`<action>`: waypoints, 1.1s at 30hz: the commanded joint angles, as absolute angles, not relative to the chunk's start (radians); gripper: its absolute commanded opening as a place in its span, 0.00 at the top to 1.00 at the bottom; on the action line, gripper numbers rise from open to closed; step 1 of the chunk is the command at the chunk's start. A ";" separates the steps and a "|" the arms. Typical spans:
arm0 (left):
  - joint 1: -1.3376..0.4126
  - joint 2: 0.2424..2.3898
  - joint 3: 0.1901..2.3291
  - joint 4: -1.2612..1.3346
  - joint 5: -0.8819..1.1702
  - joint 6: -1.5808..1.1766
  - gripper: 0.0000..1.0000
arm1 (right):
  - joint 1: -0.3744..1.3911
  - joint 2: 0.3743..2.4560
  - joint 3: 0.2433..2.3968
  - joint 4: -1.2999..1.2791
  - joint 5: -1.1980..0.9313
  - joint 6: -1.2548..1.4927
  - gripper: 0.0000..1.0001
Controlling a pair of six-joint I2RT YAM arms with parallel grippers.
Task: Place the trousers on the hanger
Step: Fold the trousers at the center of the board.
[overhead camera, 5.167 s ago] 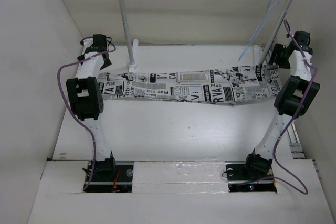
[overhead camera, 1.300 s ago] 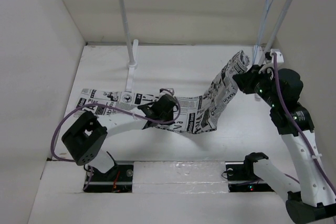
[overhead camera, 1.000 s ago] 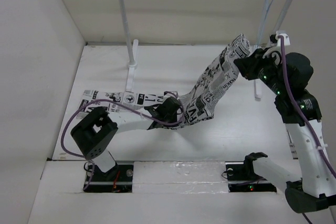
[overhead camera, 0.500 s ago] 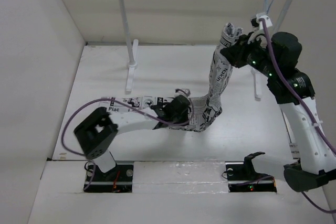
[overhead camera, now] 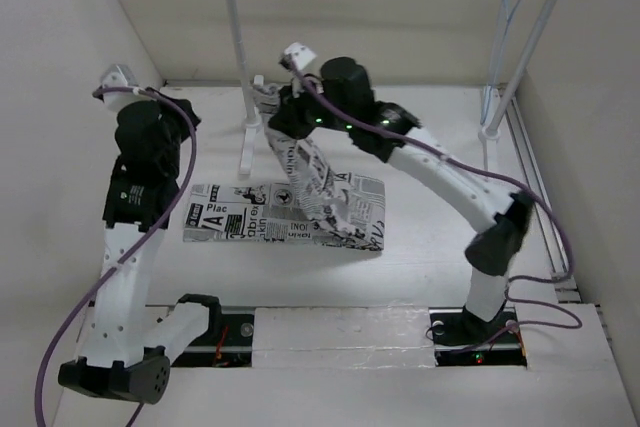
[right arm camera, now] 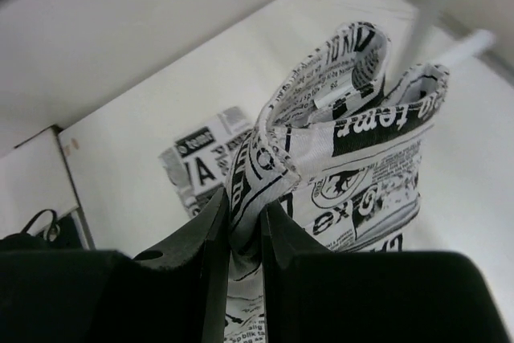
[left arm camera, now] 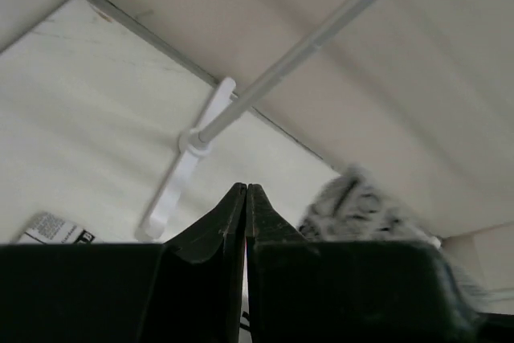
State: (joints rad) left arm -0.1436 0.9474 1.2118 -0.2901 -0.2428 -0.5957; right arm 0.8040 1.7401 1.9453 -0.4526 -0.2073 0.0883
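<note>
The trousers (overhead camera: 335, 209) are white, covered in black newspaper-style lettering and pictures. The hanger (overhead camera: 503, 19) is pale blue-grey. The rack (overhead camera: 243, 57) has white posts and a silver rail. The left arm (overhead camera: 125, 247) and right arm (overhead camera: 450, 182) are white and black, and the table (overhead camera: 430, 137) is white.

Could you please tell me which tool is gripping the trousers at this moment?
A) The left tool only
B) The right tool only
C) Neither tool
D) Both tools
B: in the right wrist view the right tool pinches a raised fold of the trousers, while the left tool is shut with nothing between its fingers.
</note>
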 commanded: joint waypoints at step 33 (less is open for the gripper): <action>0.113 1.443 0.772 -0.100 0.115 -0.677 0.81 | 0.572 1.575 0.753 -0.055 -0.509 -0.026 1.00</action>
